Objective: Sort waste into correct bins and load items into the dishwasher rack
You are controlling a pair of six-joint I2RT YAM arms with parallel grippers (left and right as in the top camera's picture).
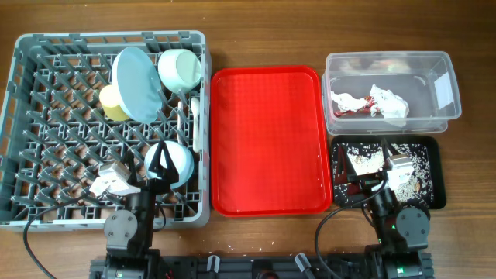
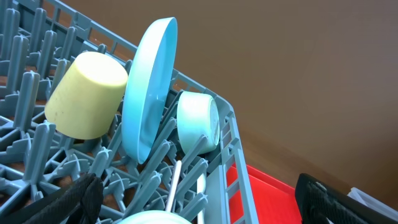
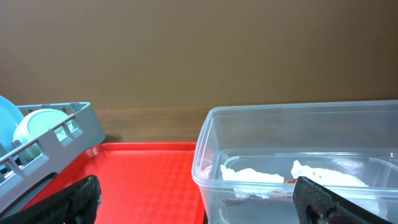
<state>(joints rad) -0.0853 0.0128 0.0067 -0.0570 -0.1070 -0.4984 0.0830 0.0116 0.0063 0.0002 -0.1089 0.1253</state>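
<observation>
The grey dishwasher rack (image 1: 23, 46) holds the light blue plate (image 1: 139, 84) upright, the yellow cup (image 1: 112, 102), the pale green bowl (image 1: 180, 68) and white cutlery (image 1: 194, 116) along its right side. My left gripper (image 1: 160, 159) is open and empty over a pale round dish (image 1: 174, 164) in the rack's front right. The left wrist view shows the plate (image 2: 146, 93), cup (image 2: 84, 93), bowl (image 2: 198, 121) and a cutlery handle (image 2: 173, 186). The clear tub (image 1: 446, 77) holds the napkin (image 1: 387, 102). My right gripper (image 1: 370, 172) is open and empty over the black tray (image 1: 435, 167) with crumbs (image 1: 411, 159).
The red serving tray (image 1: 267, 139) lies between the rack and the bins with nothing on it. It shows in the right wrist view (image 3: 143, 174) next to the clear tub (image 3: 298, 115) with the napkin (image 3: 249, 175) inside.
</observation>
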